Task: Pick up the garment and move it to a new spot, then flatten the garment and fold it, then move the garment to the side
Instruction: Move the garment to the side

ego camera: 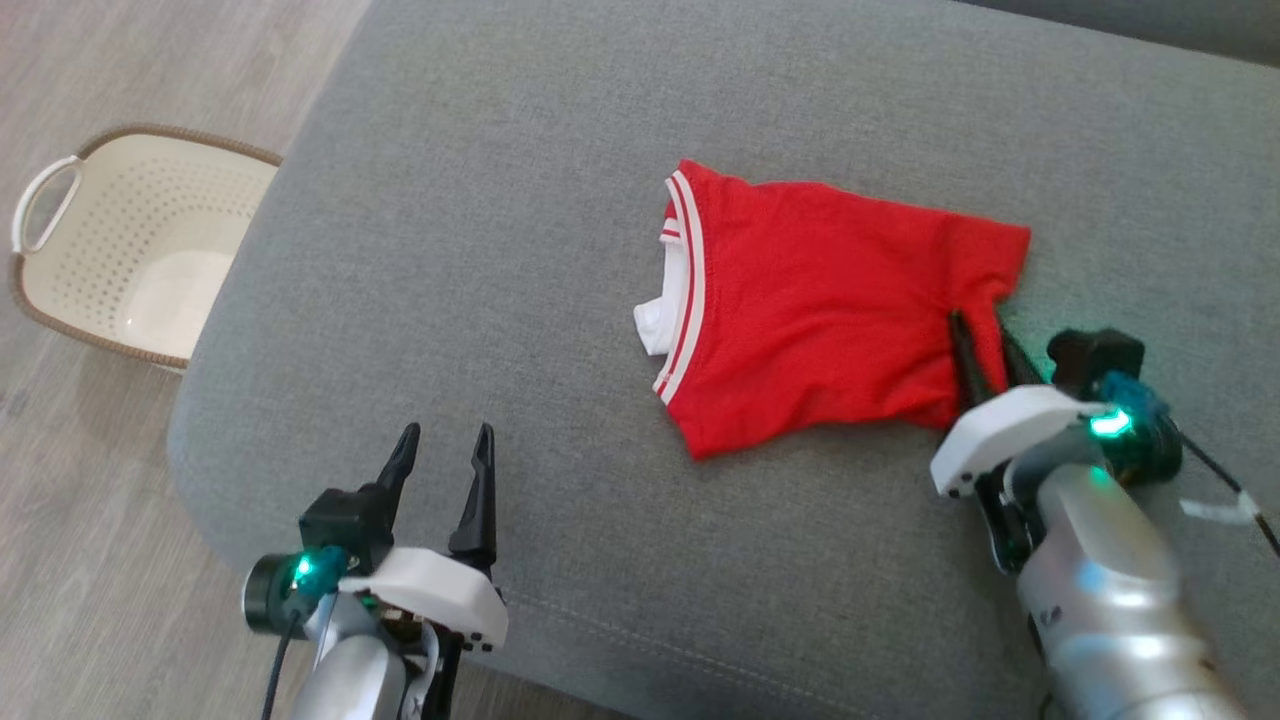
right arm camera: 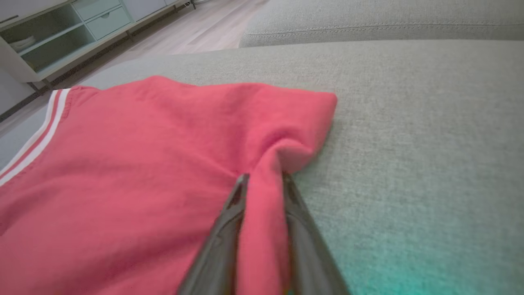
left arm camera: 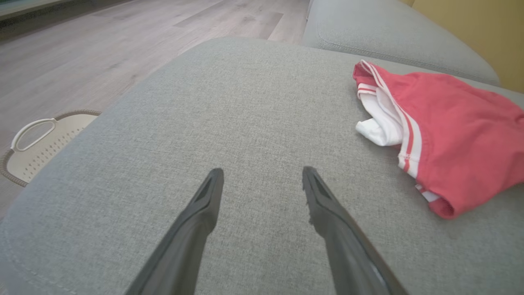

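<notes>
We saw the right gripper [right arm camera: 264,178] with its two fingers [right arm camera: 221,241] clenched on a raised ridge of red cloth, the fabric bunched between them. That cloth was the right-hand edge of the one garment [ego camera: 820,320], a red top with white stripes along one edge and a white lining showing at its left end. It lay mostly flat on the grey seat cushion [ego camera: 500,200], toward the middle and the robot's right side.

The left gripper [ego camera: 447,440] stood released, its two fingers [left arm camera: 196,229] spread wide above bare cushion near the front edge, well apart from the garment and gripping nothing.

We counted two grippers, four fingers, one garment and one basket. A second grey cushion [left arm camera: 368,32] adjoined the first beyond the garment.

The basket [ego camera: 60,175], cream with a brown woven rim and a loop handle, sat on the wooden floor [ego camera: 100,60] just beside the cushion's left end; its perforated walls and pale bottom were in plain sight. In the right wrist view a pale shelf unit [right arm camera: 53,41] stood across the floor, and one open compartment held something pale that we could not make out.
</notes>
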`<state>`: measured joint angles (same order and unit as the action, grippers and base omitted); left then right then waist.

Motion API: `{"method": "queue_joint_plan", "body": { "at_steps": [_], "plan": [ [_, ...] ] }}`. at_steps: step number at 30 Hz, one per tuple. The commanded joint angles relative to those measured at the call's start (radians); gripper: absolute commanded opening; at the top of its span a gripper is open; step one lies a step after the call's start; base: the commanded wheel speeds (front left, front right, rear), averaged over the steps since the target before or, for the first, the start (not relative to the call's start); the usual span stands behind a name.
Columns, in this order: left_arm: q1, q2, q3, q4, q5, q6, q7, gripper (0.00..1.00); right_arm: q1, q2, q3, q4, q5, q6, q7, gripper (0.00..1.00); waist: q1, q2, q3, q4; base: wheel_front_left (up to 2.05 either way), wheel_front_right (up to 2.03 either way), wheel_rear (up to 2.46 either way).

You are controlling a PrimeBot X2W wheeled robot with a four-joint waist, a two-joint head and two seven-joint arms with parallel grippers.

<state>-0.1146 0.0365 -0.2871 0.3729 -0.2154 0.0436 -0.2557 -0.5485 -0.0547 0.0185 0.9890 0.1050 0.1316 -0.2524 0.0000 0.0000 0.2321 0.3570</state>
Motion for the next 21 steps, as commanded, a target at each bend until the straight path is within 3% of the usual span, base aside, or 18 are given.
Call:
{"method": "queue_joint_plan", "body": {
  "at_steps": [1, 4, 9, 10, 12, 13, 21],
  "plan": [
    [-0.044, 0.014, 0.028, -0.033, -0.010, 0.005, -0.006, 1.00, -0.020, 0.005, 0.027, 0.017, 0.015, -0.001, -0.002, 0.00, 0.0000, 0.0000, 0.002, -0.014, 0.00, 0.00, 0.00],
    [-0.047, 0.014, 0.037, -0.036, -0.008, 0.003, -0.006, 1.00, -0.036, 0.005, 0.034, 0.023, 0.042, -0.001, -0.006, 0.00, 0.0000, 0.0000, -0.005, -0.063, 0.00, 0.00, 0.00],
    [-0.050, 0.014, 0.050, -0.039, 0.011, -0.004, -0.006, 1.00, -0.037, 0.005, 0.043, -0.038, 0.086, -0.001, -0.009, 0.00, 0.0000, 0.0000, -0.019, -0.214, 0.00, 0.00, 0.00],
    [-0.050, 0.014, 0.050, -0.039, 0.011, -0.004, -0.006, 1.00, -0.037, 0.005, 0.043, -0.038, 0.086, -0.001, -0.009, 0.00, 0.0000, 0.0000, -0.019, -0.214, 0.00, 0.00, 0.00],
    [-0.056, 0.014, 0.056, -0.040, 0.021, -0.011, -0.006, 1.00, -0.029, 0.005, 0.055, -0.073, 0.100, -0.001, -0.009, 0.00, 0.0000, 0.0000, -0.015, -0.289, 0.00, 0.00, 0.00],
    [-0.067, 0.014, 0.061, -0.037, 0.036, -0.021, -0.006, 1.00, -0.023, 0.005, 0.082, -0.105, 0.110, -0.001, -0.009, 0.00, 0.0000, 0.0000, -0.007, -0.365, 0.00, 0.00, 0.00],
    [-0.114, 0.014, 0.092, -0.030, 0.099, -0.057, -0.006, 1.00, -0.001, 0.005, 0.182, -0.215, 0.227, -0.001, -0.009, 0.00, 0.0000, 0.0000, 0.027, -0.657, 0.00, 0.00, 0.00]
  ]
}}
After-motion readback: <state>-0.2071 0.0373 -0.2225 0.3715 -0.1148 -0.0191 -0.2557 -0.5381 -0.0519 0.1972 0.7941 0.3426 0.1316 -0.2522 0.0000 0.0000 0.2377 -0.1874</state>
